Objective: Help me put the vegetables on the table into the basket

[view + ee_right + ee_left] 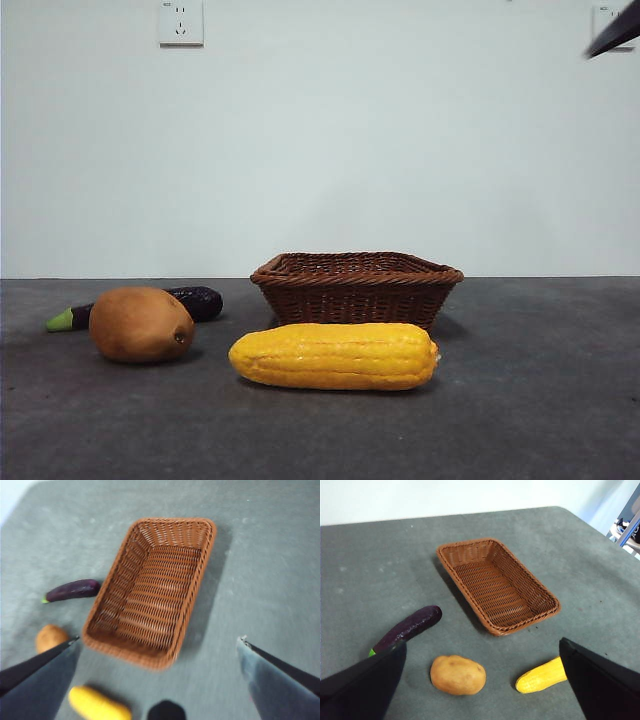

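My left jaws spread wide and holding nothing, my right jaws spread wide too, both up above the counter, potato, corn and eggplant lying beside the empty basket

Corn in front of basket, on surface. Potato left of corn. Eggplant just behind potato.

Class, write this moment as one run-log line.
basket: empty | corn, potato, eggplant: on table | left gripper, right gripper: open, aloft
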